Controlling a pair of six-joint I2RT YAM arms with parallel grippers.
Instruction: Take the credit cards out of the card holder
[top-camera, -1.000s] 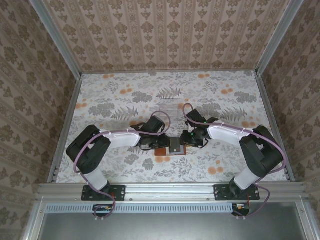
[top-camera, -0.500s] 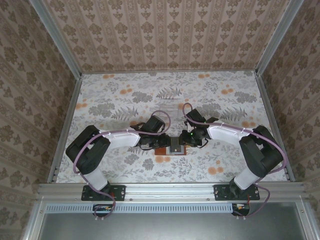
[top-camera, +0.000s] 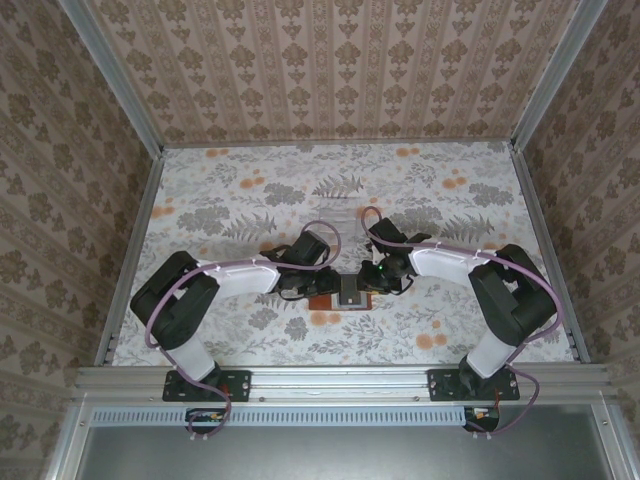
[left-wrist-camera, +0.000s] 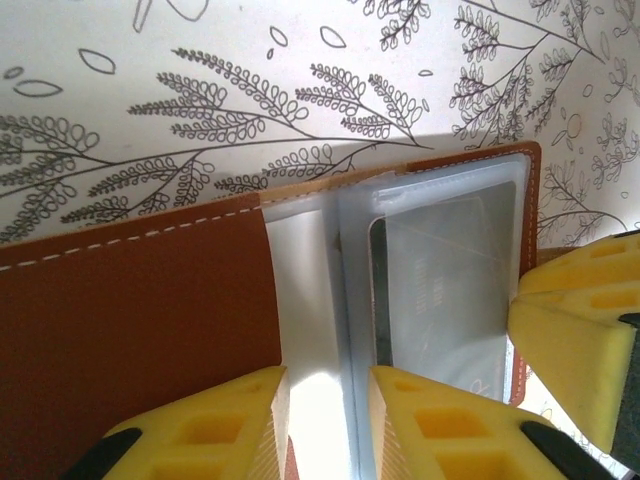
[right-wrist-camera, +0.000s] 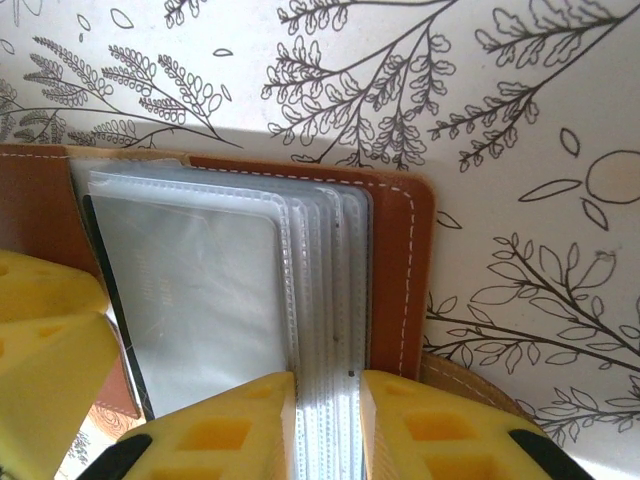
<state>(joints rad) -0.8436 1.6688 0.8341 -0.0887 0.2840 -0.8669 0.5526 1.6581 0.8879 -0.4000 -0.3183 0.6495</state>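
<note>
The card holder (top-camera: 323, 301) lies open on the floral table between both grippers, brown leather (left-wrist-camera: 130, 320) with clear plastic sleeves. A grey credit card (left-wrist-camera: 450, 280) sits inside the top sleeve, a dark card edge (left-wrist-camera: 378, 290) beside it. My left gripper (left-wrist-camera: 325, 378) stands narrow, with a pale sleeve fold rising between its yellow pads. My right gripper (right-wrist-camera: 328, 380) is part open over the stacked sleeve edges next to the leather border (right-wrist-camera: 400, 270); the grey card (right-wrist-camera: 190, 300) lies to their left. In the top view the left gripper (top-camera: 318, 288) and right gripper (top-camera: 372, 280) meet over the holder.
A clear plastic tray (top-camera: 345, 214) lies faintly on the cloth behind the grippers. The holder's strap tab (right-wrist-camera: 470, 385) sticks out at its right side. Patterned walls and metal rails (top-camera: 130, 250) enclose the table. The left gripper's finger (right-wrist-camera: 50, 350) crowds the holder's other half.
The right gripper's jaws have narrowed over the sleeve edges and its arm has edged a little toward the holder. The left arm and the holder stay where they were.
</note>
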